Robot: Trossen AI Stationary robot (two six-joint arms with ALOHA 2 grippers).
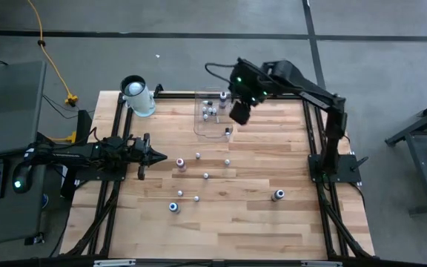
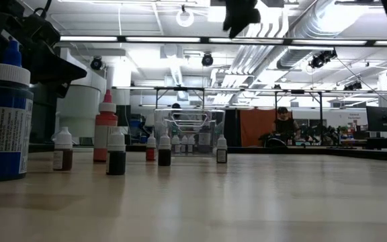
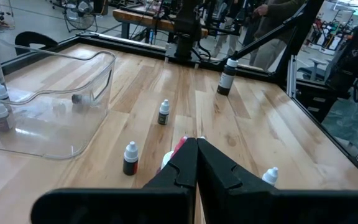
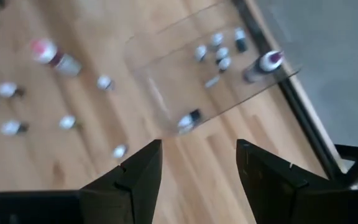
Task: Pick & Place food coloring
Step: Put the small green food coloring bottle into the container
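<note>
Overhead, a clear bin (image 1: 212,115) sits at the wooden table's (image 1: 273,222) far edge. The right gripper (image 1: 239,113) hovers beside it, fingers spread, holding nothing. The left gripper (image 1: 159,157), pinched shut, sits nearer. Small food coloring bottles (image 1: 205,176) dot the table before the bin; every view shows several inside.

Clear bin (image 1: 212,126) at table's (image 1: 273,230) far edge — white cylinder (image 1: 136,95) at corner.

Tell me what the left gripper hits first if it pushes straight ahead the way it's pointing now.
Most likely the red-capped bottle lying just beyond the shut left gripper, partly hidden by its fingertips. The high view also puts a reddish bottle right ahead. Whether they touch, I cannot tell.
</note>
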